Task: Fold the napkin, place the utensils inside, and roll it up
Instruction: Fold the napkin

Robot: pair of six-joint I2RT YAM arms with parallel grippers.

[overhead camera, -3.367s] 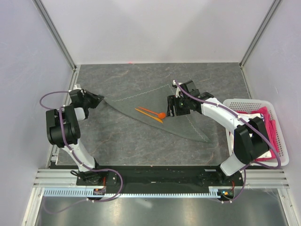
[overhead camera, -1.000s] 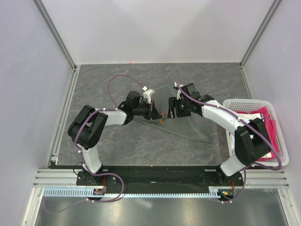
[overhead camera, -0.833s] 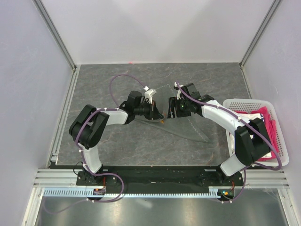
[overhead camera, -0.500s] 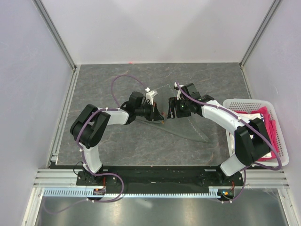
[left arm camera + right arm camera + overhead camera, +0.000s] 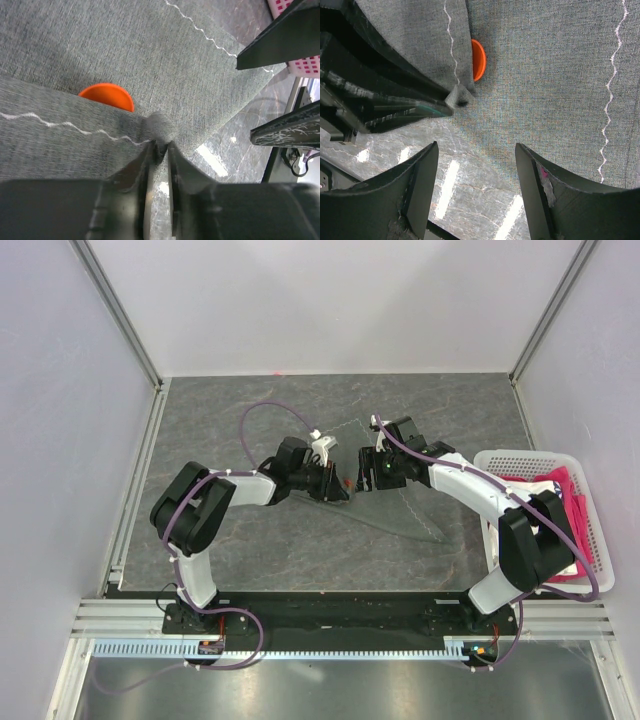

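Observation:
The dark grey napkin (image 5: 400,508) lies mid-table with its left corner folded over to the right. That corner (image 5: 159,126) sits bunched at the tips of my left gripper (image 5: 160,145), whose jaws stand narrowly parted with bare table showing between them. The round orange end of one of the utensils (image 5: 107,95) pokes out from under the folded flap, and it also shows in the right wrist view (image 5: 478,59). The rest of the utensils is hidden under the cloth. My right gripper (image 5: 476,150) hovers open over the napkin's edge, just right of the left gripper (image 5: 343,490), holding nothing.
A white basket (image 5: 500,458) with pink fabric (image 5: 565,490) stands at the table's right edge, beside the right arm. White walls close in the table on three sides. The left arm's purple cable (image 5: 265,412) loops above the table.
The left arm swept from the far left across to the middle, carrying the napkin corner over the utensils. Its jaws have just parted slightly. The right arm has stayed put.

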